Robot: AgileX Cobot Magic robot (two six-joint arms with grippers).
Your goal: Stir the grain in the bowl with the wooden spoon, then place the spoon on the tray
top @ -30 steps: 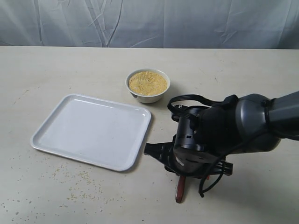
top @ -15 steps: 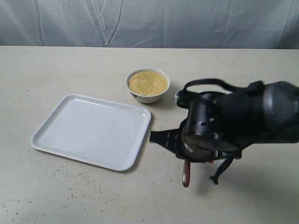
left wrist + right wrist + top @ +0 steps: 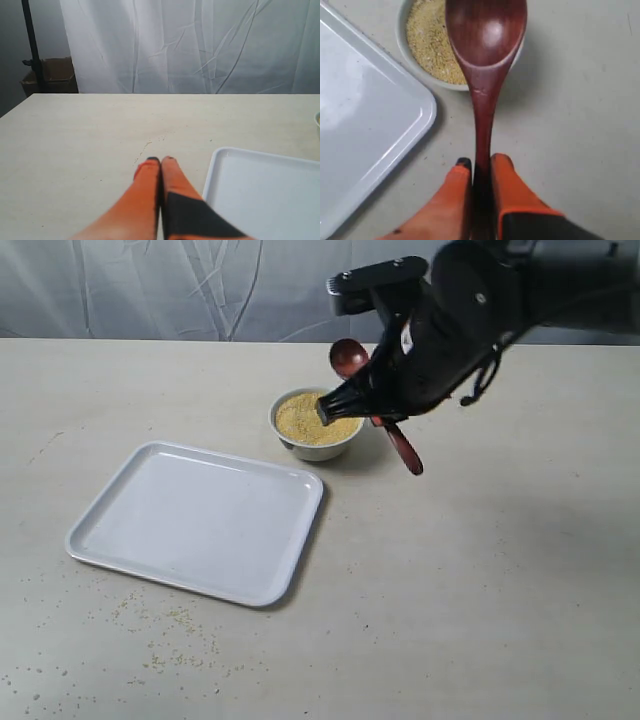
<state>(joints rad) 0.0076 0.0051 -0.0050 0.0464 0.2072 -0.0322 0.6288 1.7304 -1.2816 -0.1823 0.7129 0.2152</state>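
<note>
My right gripper [image 3: 480, 162] is shut on the slim handle of the dark red-brown wooden spoon [image 3: 486, 30]. The exterior view shows the right gripper [image 3: 378, 418] up in the air beside the bowl [image 3: 345, 445]. There the wooden spoon [image 3: 348, 357] is tilted, its oval head raised above the bowl's far rim and its handle end pointing down to the right. The small white bowl [image 3: 400, 30] is full of yellow grain [image 3: 430, 40] [image 3: 305, 418]. The white tray [image 3: 200, 520] [image 3: 365, 115] lies front-left of the bowl. My left gripper [image 3: 160, 160] is shut and empty, raised above the table beside the tray [image 3: 265, 190].
Spilled grains [image 3: 170, 630] are scattered on the table in front of the tray. A white cloth backdrop [image 3: 200, 290] closes off the far edge. A cardboard box [image 3: 50, 75] and a black pole [image 3: 30, 45] stand beyond the table in the left wrist view.
The right gripper closed on the spoon lying on the table near the front. It then lifted the spoon and carried it back and up to the bowl.
</note>
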